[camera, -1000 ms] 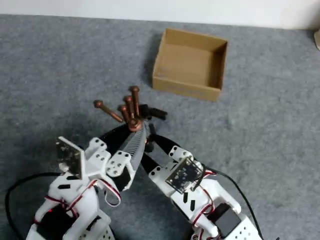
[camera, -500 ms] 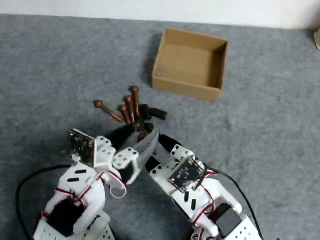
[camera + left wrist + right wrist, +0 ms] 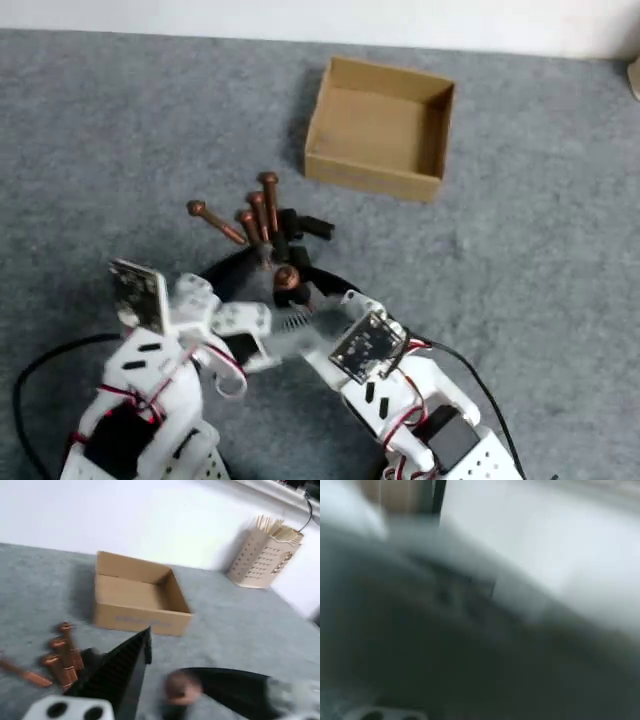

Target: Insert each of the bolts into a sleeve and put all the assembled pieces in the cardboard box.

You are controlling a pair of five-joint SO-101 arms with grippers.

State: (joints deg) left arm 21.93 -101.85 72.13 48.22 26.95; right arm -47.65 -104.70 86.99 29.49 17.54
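My left gripper (image 3: pixel 290 305) is wide open and empty; one bolt (image 3: pixel 287 279) is off the pile, held by my right gripper; box (image 3: pixel 372 176) empty, so sleeving comes next.

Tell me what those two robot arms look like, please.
Both the left arm and right arm are blocky white plastic shells over black motors. Thin red-and-white wires loop between joints, a black cable trails off, and each wrist carries a small square camera board.
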